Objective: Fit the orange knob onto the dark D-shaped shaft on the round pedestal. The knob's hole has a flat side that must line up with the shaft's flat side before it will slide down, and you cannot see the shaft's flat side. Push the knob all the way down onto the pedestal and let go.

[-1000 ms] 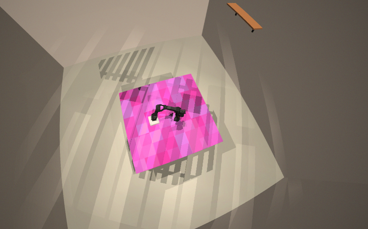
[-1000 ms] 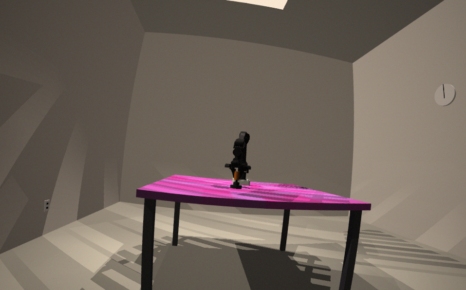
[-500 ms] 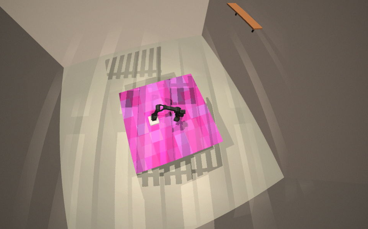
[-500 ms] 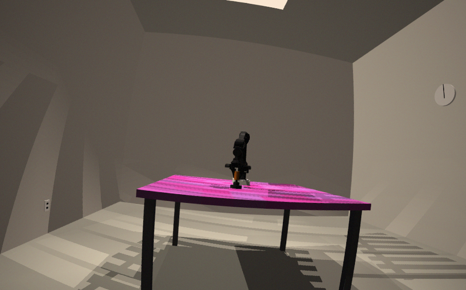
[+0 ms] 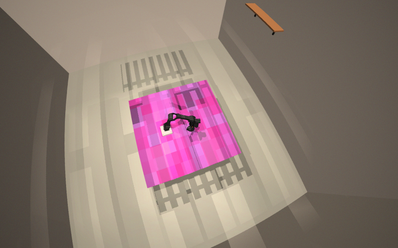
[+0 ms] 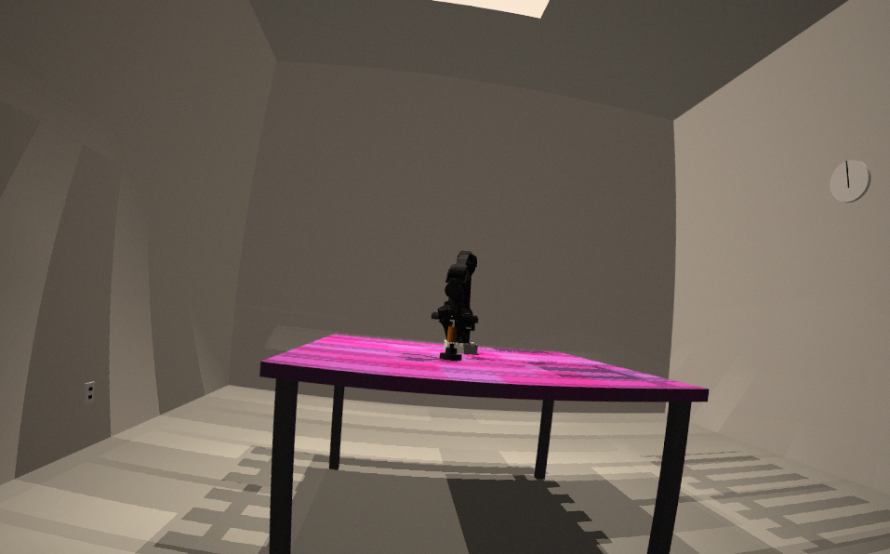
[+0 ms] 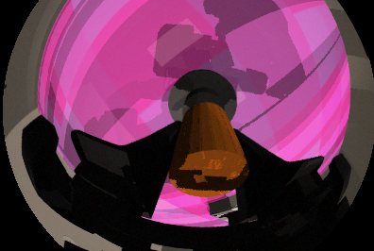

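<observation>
The ribbed orange knob is upright between the fingers of my black gripper, which is shut on it. The round dark pedestal stands on the table directly below the knob. In the exterior view a short dark upright part shows between the knob's lower end and the pedestal's wide foot. In the wrist view the knob's lower end overlaps a dark raised round part. The knob's hole and the shaft's flat side are hidden, and I cannot tell how far the knob is over the shaft.
The arm reaches from the white base plate across the pink patchwork table. Strong shadows fall on the table around the pedestal. An orange shelf hangs on the wall, far from the arm.
</observation>
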Motion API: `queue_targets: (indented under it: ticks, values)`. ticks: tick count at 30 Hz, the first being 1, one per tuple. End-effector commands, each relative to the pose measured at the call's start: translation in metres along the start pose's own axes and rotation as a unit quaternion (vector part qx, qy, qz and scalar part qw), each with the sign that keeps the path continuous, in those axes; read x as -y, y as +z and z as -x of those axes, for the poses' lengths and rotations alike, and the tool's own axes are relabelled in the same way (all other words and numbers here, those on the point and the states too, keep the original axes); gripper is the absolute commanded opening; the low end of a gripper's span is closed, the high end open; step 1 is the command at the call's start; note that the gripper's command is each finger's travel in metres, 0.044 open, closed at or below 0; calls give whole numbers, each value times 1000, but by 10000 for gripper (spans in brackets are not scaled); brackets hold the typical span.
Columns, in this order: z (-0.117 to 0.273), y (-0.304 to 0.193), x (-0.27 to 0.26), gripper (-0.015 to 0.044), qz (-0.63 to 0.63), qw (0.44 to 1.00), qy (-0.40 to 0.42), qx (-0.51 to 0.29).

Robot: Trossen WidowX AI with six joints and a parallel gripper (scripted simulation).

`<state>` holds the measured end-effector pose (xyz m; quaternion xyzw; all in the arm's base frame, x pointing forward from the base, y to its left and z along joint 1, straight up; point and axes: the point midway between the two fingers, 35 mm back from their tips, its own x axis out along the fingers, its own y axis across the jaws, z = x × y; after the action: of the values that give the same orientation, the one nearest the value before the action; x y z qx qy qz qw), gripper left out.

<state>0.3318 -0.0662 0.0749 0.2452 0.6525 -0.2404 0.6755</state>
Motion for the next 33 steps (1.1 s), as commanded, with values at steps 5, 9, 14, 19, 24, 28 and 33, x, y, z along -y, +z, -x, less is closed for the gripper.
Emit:
queue_targets:
  ticks: [5,9,14,19,24,28,33]
  values:
    - [-1,4,-2,0,-5,1000,1,3]
    - [-3,4,-3,0,-5,1000,1,3]
    - [-4,4,-2,0,-5,1000,1,3]
    - [-3,4,-2,0,-5,1000,1,3]
    - [1,3,-2,0,-5,1000,1,3]
    - [2,2,-1,0,-48,999,1,2]
    - [2,-2,1,0,-110,994,1,2]
